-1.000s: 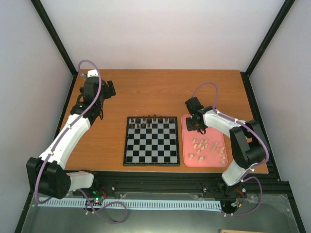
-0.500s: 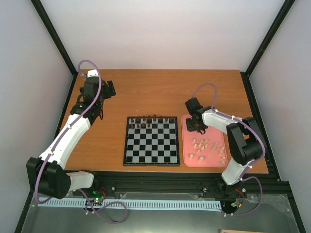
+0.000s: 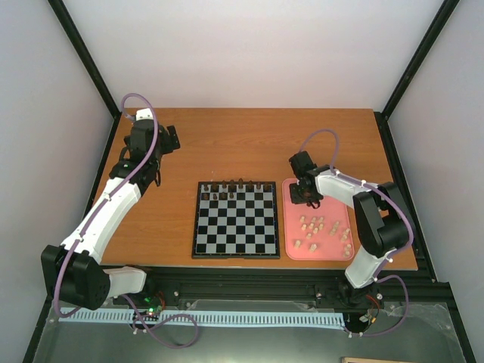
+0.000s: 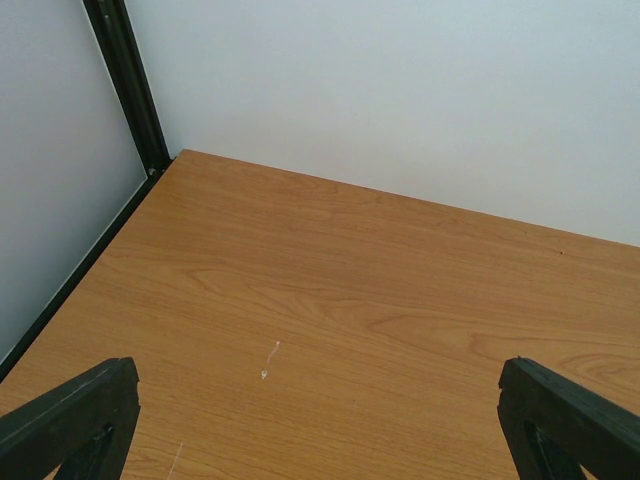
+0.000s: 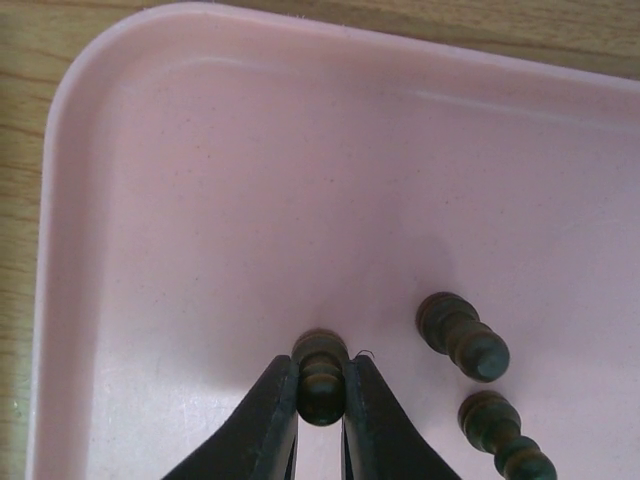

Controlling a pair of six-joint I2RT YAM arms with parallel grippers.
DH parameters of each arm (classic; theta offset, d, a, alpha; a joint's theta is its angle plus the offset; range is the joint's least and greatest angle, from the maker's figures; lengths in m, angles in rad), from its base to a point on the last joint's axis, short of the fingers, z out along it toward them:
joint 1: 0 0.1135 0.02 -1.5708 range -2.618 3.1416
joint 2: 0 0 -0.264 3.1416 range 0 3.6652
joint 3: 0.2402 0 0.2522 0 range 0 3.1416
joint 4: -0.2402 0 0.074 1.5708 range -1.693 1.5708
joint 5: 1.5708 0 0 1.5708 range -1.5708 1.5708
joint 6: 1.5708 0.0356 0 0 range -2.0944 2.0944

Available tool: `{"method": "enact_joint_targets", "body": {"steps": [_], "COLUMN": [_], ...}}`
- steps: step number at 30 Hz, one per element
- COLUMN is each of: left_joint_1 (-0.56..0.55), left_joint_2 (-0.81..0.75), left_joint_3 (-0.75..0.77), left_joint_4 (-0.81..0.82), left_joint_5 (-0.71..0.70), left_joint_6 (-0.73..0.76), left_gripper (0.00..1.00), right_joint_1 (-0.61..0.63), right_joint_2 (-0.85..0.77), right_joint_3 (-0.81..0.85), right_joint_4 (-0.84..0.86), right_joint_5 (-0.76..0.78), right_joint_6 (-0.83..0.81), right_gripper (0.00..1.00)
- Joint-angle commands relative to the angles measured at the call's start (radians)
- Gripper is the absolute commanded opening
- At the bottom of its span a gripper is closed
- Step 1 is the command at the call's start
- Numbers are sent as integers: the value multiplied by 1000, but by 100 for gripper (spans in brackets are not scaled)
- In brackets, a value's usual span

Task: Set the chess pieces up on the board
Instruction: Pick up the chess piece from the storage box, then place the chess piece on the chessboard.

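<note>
1. Two grippers are mine, and only one is busy. My right gripper (image 5: 321, 382) is pinching one small dark brown wooden chess piece (image 5: 321, 358).
2. That piece is inside the pink rounded plastic tray (image 5: 70, 150), near the tray's far left corner, low over the tray floor.
3. Its long way seems to run up and down. A round knobby end is up between my fingertips. I think it stands upright, but it could be tipped a bit. I cannot tell.
4. Two more dark pieces (image 5: 462, 336) stand upright in the tray, just right of the one I hold.
5. Lots of pale beige wooden pieces (image 3: 321, 227) sit in the near half of the tray.
6. The flat black-and-grey checkered board (image 3: 234, 231) lies just left of the tray. Some dark figures (image 3: 234, 184) stand along its far side. They are too small to count.
7. My left gripper (image 4: 318, 400) is spread wide and holds nothing. It hangs over the brown wooden table (image 4: 350, 280), well left of the tray.
8. I think the job is less than half done. The dark side is partly set. The dark ones in the tray and all the pale ones are not yet on the board.
</note>
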Motion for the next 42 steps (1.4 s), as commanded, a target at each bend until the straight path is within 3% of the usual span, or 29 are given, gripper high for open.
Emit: {"method": "enact_joint_targets", "body": {"steps": [1,9,20,42], "left_joint_1": [-3,-3,-3,-3], "left_joint_2": [2,4,0,7], "left_joint_3": [27,29,27,27], "left_joint_4": [14,13,9,10], "left_joint_5": [-2,-4,-9,-15], "left_joint_6": [2,4,4,6], "left_gripper": [100,100,100,100], "right_joint_1": [-5,160,393,431], "right_joint_2": [-52,-94,138,329], "right_joint_3": [28,171,443,580], "right_joint_4": [-9,-127,-192,-198], "right_joint_5": [-13,14,-12,-83], "right_joint_6": [6,31,16,-34], "right_gripper": [11,11,10,10]}}
